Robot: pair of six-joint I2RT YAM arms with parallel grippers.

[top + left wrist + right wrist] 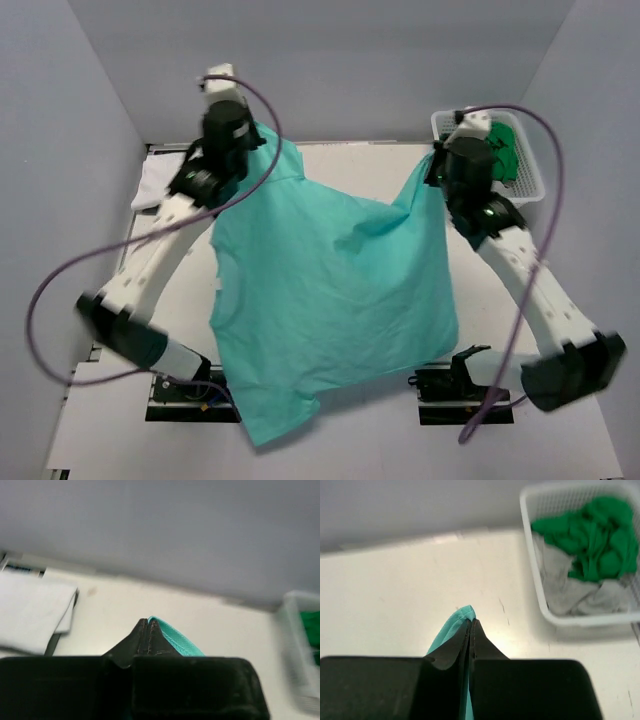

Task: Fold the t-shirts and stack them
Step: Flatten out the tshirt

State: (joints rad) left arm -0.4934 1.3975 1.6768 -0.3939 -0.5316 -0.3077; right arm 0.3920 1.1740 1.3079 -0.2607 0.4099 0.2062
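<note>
The light teal-mint t-shirt is lifted by its two far corners and drapes down over the table. My left gripper is shut on its far left corner. In the left wrist view the left gripper pinches a teal hem. My right gripper is shut on the far right corner. In the right wrist view the right gripper pinches teal cloth. The white t-shirt lies folded at the far left of the table and also shows in the left wrist view.
A white lattice basket stands at the far right, holding green cloth and grey-white cloth. Its rim is close to my right gripper. Grey walls enclose the table on three sides.
</note>
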